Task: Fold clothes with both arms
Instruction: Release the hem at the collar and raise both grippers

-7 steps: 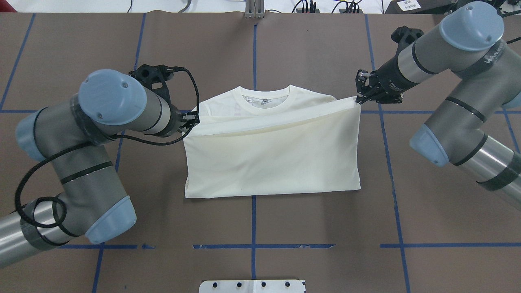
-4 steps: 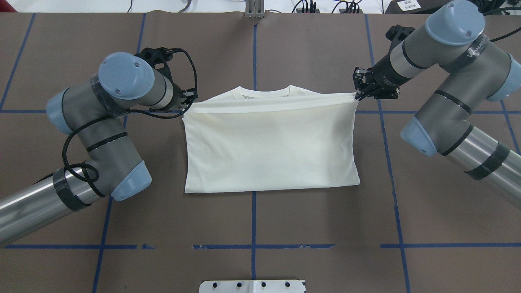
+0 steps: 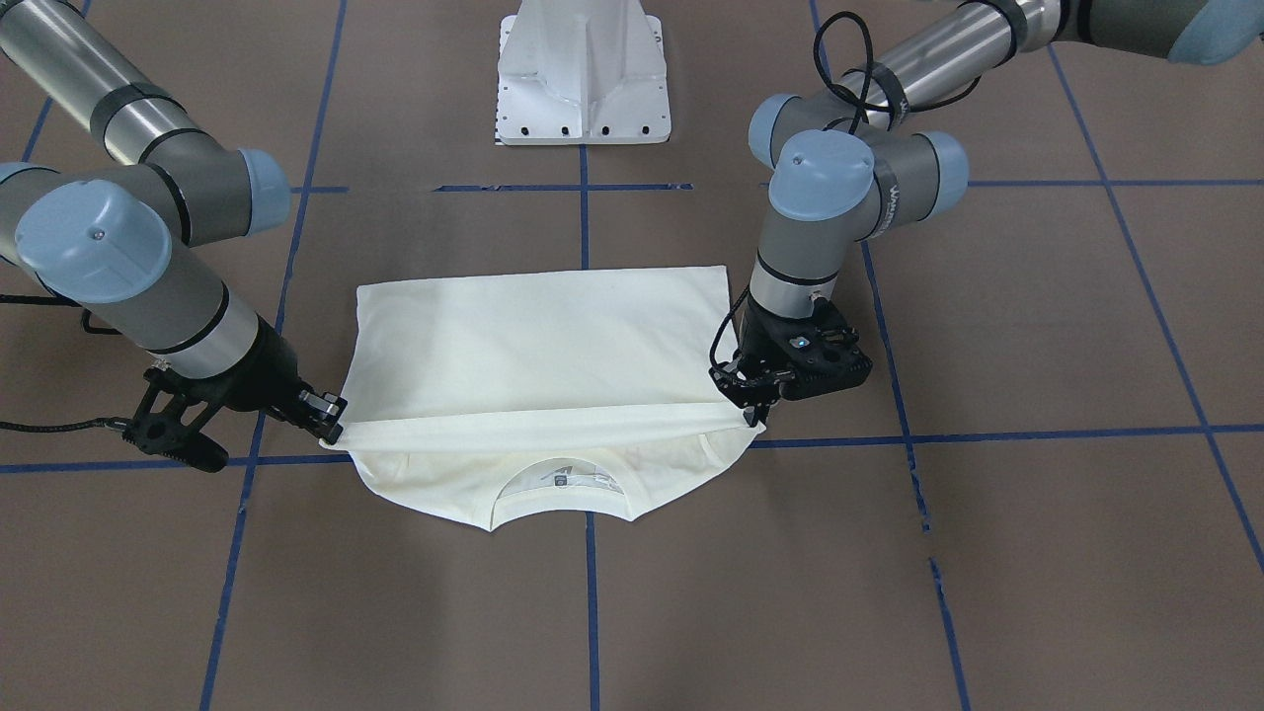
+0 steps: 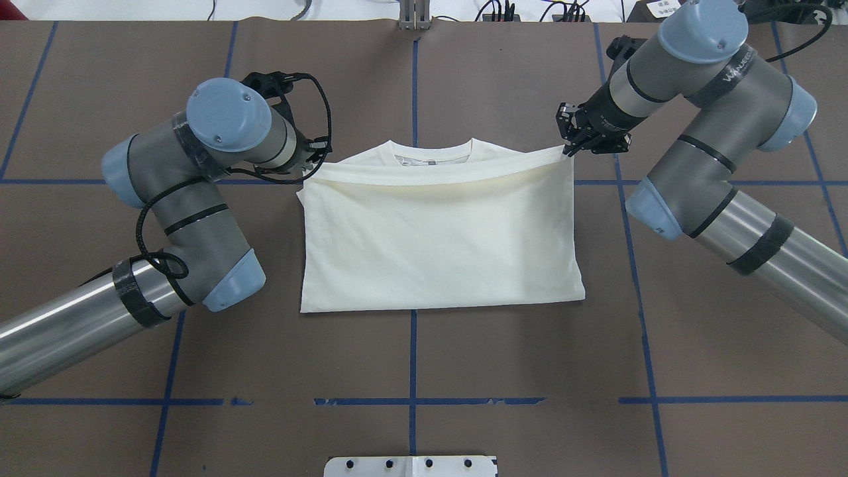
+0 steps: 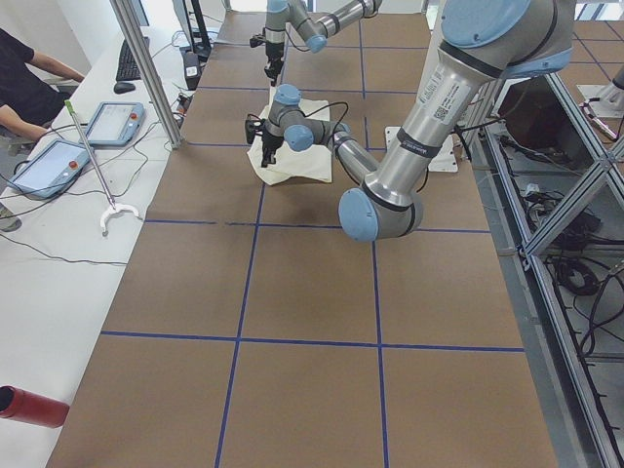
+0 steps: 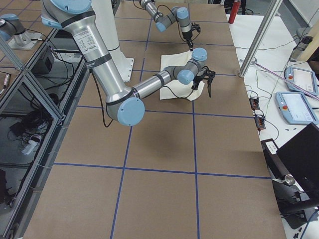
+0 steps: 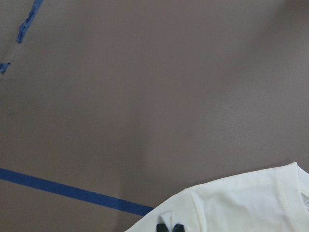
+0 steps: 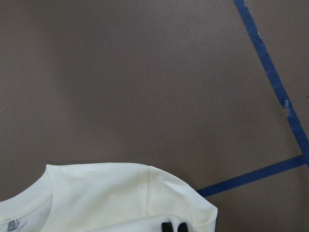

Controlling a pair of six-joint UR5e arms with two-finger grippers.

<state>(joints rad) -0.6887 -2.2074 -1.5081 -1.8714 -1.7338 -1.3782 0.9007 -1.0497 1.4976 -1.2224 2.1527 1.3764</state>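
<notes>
The cream T-shirt [image 4: 437, 245] lies plain side up on the brown table, folded over itself, with its collar [image 4: 430, 156] at the far edge. My left gripper [image 4: 317, 161] is shut on the left corner of the lifted hem edge. My right gripper [image 4: 568, 150] is shut on the right corner. The hem stretches between them just short of the collar. In the front-facing view the left gripper [image 3: 750, 410] is on the right and the right gripper [image 3: 331, 425] on the left. Each wrist view shows the T-shirt's shoulder [image 7: 241, 203] [image 8: 120, 193] above dark fingertips. The cat print is hidden.
The white pedestal base [image 3: 583, 79] stands at the robot's side of the table. Blue tape lines [image 4: 414, 86] cross the brown table top. In the exterior left view a white side bench holds tablets [image 5: 54, 166], beside a metal post [image 5: 146, 68]. A red cylinder [image 5: 29, 405] lies near.
Both grippers have carried the hem edge away from the robot toward the collar. The folded layer now covers more of the shirt, and both arms have reached further forward.
</notes>
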